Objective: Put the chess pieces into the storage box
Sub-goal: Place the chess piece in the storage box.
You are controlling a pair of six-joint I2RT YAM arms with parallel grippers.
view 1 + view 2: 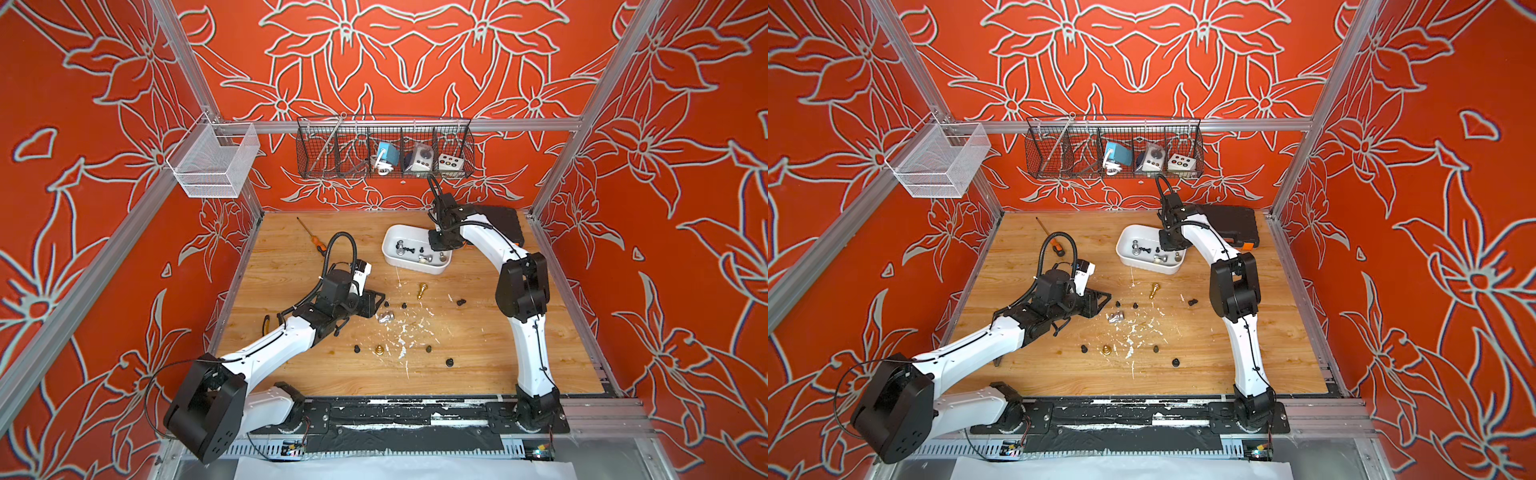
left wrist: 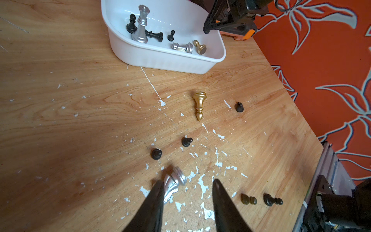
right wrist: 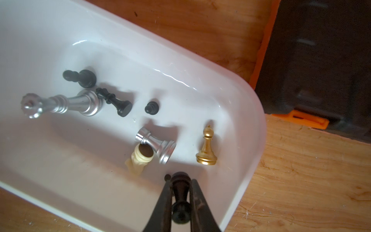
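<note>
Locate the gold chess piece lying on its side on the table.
In a top view the gold piece lies on the table, just in front of the storage box, a black pawn to its right.

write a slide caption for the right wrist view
Right gripper holding a dark pawn over the white storage box

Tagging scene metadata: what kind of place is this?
Probably a purpose-built robot test cell, not a home or shop: aluminium frame posts holding printed orange floral wall panels, left arm and right arm mounted on a base rail at a wood-grain tabletop, a wire basket hung on the frame.
</note>
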